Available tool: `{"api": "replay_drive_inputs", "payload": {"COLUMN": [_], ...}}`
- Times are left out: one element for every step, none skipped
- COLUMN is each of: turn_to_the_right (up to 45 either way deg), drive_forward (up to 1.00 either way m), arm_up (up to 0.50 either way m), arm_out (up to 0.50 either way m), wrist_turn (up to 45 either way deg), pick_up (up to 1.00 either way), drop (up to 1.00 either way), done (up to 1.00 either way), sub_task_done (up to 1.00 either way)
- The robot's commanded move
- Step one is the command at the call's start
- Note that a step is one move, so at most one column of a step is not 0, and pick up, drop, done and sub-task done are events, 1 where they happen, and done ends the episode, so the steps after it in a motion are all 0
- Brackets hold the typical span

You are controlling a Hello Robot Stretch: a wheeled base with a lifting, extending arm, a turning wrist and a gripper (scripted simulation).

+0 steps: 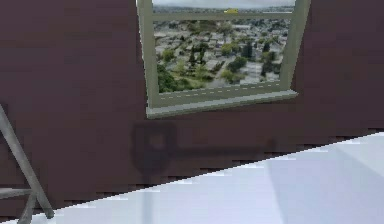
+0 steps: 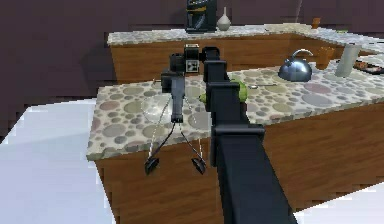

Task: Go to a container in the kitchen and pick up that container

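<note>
Forward view: window [image 1: 222, 50], dark wall [image 1: 70, 90]. Arm side view: pincer [image 2: 174, 163], pebbled counter [image 2: 125, 112].

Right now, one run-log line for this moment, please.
arm: out over pebble-top counter | gripper: by counter edge, load unclear | beside arm: green thing | farther along: kettle | forward view: dark wall, window

Likely a kitchen, stone counters [image 2: 130, 105], kettle [image 2: 295, 68]
</note>
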Motion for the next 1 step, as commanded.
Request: {"api": "replay_drive_inputs", "payload": {"turn_to_the_right": [0.0], "drive_forward": [0.00], "arm_up": [0.00], "arm_out": [0.00], "wrist_turn": [45.0], "pick_up": [0.00], "drop": [0.00], "done": [0.00], "sub_task_done": [0.00]}}
